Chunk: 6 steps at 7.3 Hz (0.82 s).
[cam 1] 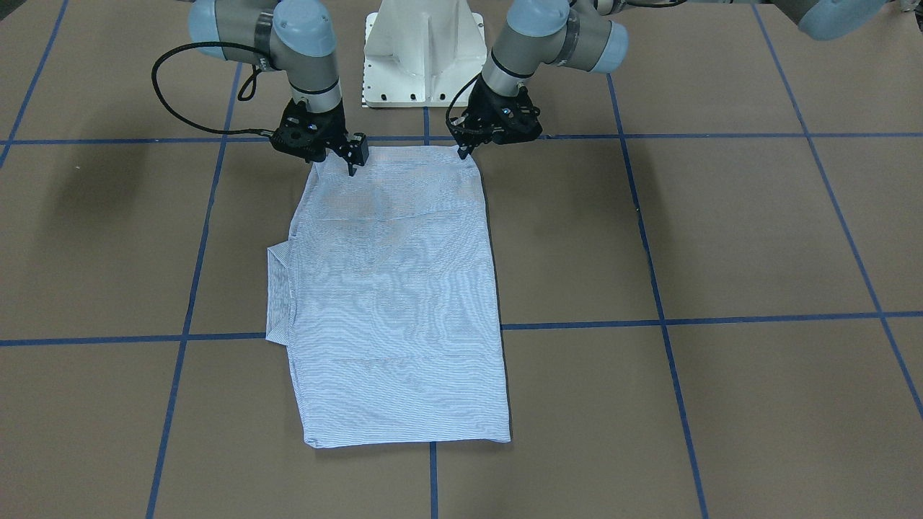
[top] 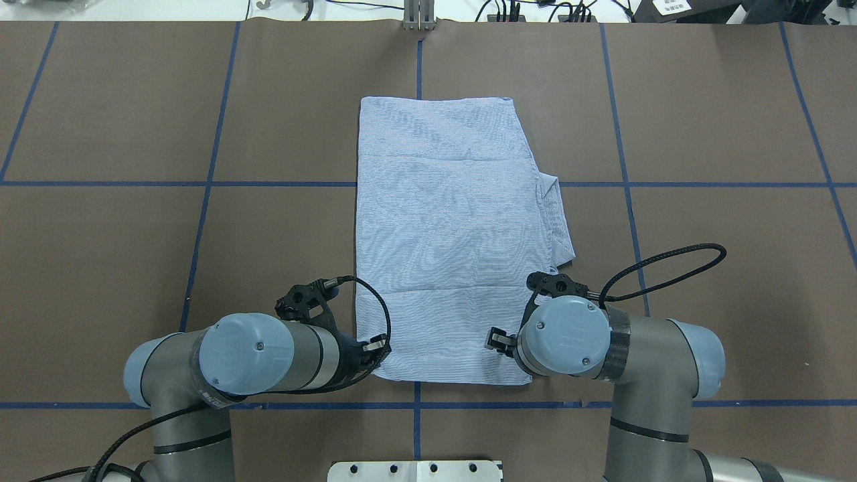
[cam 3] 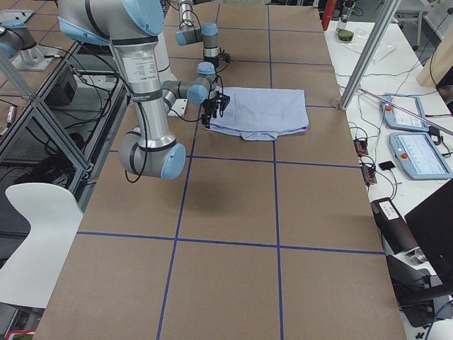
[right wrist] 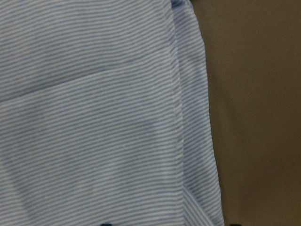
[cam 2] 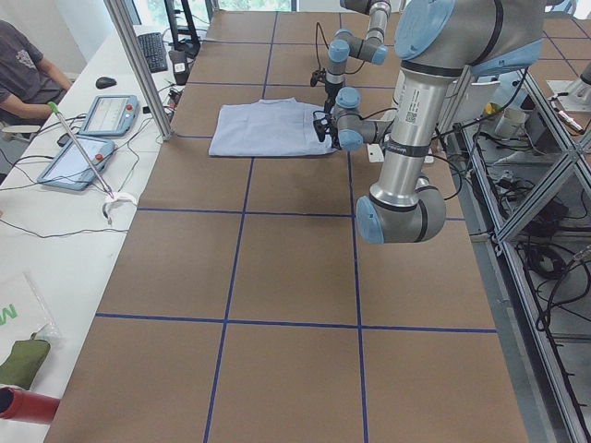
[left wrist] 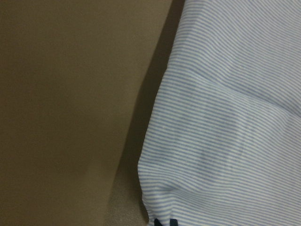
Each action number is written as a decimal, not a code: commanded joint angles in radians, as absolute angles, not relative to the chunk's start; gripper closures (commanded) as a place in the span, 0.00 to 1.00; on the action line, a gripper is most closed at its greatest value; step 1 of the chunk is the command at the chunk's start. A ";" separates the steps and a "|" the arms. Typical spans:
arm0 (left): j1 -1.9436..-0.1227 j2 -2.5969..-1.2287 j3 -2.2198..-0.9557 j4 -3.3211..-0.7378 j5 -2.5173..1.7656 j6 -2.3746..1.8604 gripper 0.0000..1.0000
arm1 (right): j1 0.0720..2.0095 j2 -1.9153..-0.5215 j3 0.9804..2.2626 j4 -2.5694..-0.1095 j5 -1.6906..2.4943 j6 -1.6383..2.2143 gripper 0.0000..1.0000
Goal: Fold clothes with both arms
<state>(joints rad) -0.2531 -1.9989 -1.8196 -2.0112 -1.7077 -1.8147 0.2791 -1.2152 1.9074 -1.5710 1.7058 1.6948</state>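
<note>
Nearest the robot, just beyond its white pedestal base [cam 1: 424,50], both arms are reaching down to the near edge of the light-blue striped shirt [top: 442,227]. The left gripper [cam 1: 464,150] is sitting at the shirt's near left corner, and in the left wrist view its fingertips are drawn together on a small pucker of cloth. The right gripper [cam 1: 351,167] is touching down on the near right corner; its jaws are open. The shirt is lying flat on the brown table [top: 134,234], folded into a long rectangle and stretching away from the grippers across a blue tape line [top: 281,183]. Farther out, a narrow folded flap [top: 559,214] is sticking out from its right side.
</note>
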 commanded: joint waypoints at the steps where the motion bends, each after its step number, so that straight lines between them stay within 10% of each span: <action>1: -0.255 -1.999 -1.821 -2.011 -1.707 -1.815 1.00 | 0.279 -1.215 1.907 -1.571 1.706 1.695 0.46; 6: -0.259 -2.000 -1.819 -2.011 -1.707 -1.815 1.00 | 0.279 -1.213 1.908 -1.571 1.704 1.698 0.95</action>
<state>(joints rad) -0.2574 -1.9990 -1.8200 -2.0114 -1.7075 -1.8147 0.2792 -1.2139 1.9082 -1.5708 1.7055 1.6972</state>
